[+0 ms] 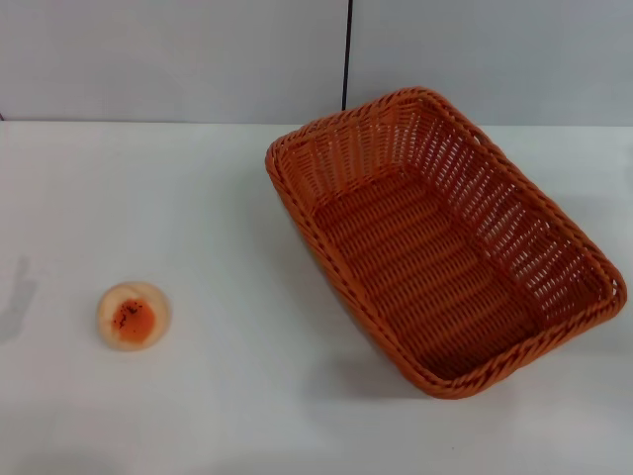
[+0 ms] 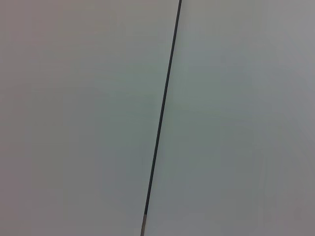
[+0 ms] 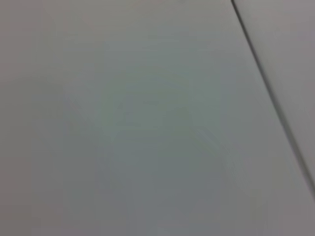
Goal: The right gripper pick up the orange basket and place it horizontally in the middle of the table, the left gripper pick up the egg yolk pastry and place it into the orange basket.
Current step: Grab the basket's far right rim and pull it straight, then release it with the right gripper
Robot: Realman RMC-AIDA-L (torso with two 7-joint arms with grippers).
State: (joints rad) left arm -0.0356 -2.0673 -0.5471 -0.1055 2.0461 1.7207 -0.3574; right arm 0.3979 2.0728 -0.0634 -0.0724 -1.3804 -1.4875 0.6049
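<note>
The orange basket point(image 1: 445, 237) lies on the white table point(image 1: 227, 228) at the right, set at a slant, with nothing inside it. The egg yolk pastry point(image 1: 133, 316) rests on the table at the front left, its orange-red speckled face up. Neither gripper appears in any view. Both wrist views hold only a pale grey wall with a dark seam.
A grey wall with a vertical dark seam point(image 1: 346, 54) runs behind the table's far edge. A faint shadow point(image 1: 15, 297) falls on the table at the far left.
</note>
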